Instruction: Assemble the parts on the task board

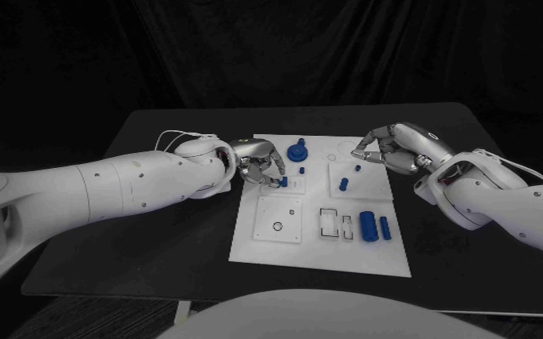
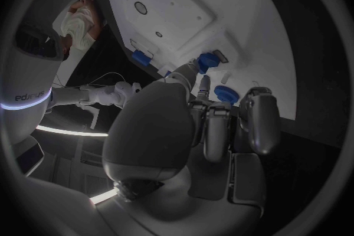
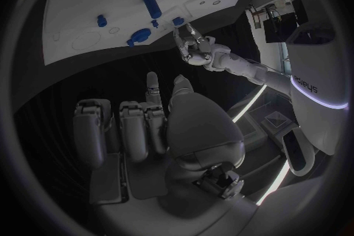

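Note:
The white task board lies mid-table. My left hand reaches onto its left side, and its thumb and a finger pinch a small blue part that stands on the board; the left wrist view shows the fingertips meeting that part. A blue knob-shaped part stands just beyond the hand. My right hand hovers over the board's far right corner, with its fingers curled in and nothing in them. In the right wrist view my left hand is at the board's edge.
Two blue cylinders lie at the board's near right, beside two white frames. Small blue pegs stand on the right inset plate. A round-holed plate sits near left. Bare black table surrounds the board.

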{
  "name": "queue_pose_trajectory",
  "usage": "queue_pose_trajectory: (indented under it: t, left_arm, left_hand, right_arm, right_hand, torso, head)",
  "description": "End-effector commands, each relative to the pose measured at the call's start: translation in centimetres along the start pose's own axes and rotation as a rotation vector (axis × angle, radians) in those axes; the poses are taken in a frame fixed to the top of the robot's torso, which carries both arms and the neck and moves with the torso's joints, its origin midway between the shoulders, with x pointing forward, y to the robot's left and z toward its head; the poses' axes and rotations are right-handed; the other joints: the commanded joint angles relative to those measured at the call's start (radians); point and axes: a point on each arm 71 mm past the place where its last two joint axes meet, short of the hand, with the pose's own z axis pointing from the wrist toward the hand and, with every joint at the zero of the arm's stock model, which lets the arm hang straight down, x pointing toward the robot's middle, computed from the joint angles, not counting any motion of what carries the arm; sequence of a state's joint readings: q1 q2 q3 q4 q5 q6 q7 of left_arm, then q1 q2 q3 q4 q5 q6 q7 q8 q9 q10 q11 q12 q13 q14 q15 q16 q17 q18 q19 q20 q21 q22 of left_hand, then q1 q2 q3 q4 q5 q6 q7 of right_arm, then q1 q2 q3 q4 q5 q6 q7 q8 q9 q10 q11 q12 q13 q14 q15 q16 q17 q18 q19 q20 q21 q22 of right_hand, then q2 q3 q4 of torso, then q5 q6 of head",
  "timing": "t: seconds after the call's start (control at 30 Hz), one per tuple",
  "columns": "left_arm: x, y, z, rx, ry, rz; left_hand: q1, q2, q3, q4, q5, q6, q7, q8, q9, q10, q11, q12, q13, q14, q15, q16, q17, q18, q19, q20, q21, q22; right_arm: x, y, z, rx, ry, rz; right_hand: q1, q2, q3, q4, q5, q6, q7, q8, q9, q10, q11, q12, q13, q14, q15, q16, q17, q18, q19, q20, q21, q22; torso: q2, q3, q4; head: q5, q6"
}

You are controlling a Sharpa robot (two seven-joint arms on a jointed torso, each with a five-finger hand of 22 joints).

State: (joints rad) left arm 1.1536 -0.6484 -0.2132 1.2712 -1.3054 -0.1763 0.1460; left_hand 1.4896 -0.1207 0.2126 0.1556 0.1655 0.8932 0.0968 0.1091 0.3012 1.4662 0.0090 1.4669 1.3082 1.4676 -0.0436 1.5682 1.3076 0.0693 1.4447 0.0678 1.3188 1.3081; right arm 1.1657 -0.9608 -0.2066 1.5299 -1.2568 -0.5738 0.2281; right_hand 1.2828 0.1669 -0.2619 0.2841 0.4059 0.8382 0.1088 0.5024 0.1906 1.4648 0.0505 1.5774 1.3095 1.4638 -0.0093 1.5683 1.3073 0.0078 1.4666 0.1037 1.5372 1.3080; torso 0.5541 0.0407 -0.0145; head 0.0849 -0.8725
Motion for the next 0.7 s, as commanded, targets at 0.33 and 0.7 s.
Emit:
queue_pose_trajectory:
  t: [0.33, 0.7]
  left_arm:
    - [0.48, 0.18, -0.08, 0.006, 0.018, 0.033]
    - [0.68, 0.69, -0.08, -0.017, 0.027, 0.050]
  left_hand:
    - [0.027, -0.007, -0.001, -0.008, 0.037, 0.002, 0.015, -0.010, -0.015, 0.021, 0.011, 0.007, 0.161, 0.103, 0.013, 0.003, 0.263, -0.014, -0.002, 0.010, 0.002, 0.190]
    - [0.019, -0.008, -0.007, -0.002, 0.029, 0.002, 0.020, -0.012, -0.021, 0.022, 0.015, 0.008, 0.162, 0.103, 0.017, 0.003, 0.263, -0.014, -0.002, 0.013, 0.004, 0.190]
  right_arm:
    - [0.23, 0.00, -0.05, 0.007, 0.014, 0.004]
    - [0.31, 0.02, 0.01, 0.007, 0.017, 0.005]
  right_hand:
    - [0.011, 0.000, 0.000, -0.006, 0.006, 0.006, 0.002, -0.007, -0.002, 0.106, -0.008, -0.007, 0.261, 0.107, -0.008, 0.003, 0.263, 0.005, 0.074, -0.009, -0.005, 0.246]
    - [0.011, 0.000, 0.000, -0.006, 0.006, 0.006, 0.002, -0.007, -0.002, 0.106, -0.008, -0.007, 0.261, 0.107, -0.008, 0.003, 0.263, 0.005, 0.074, -0.009, -0.005, 0.246]
  torso:
    - [-0.002, 0.0029, -0.0007]
    - [-0.002, 0.0027, -0.0017]
  head:
    - [0.000, 0.000]
    - [0.000, 0.000]
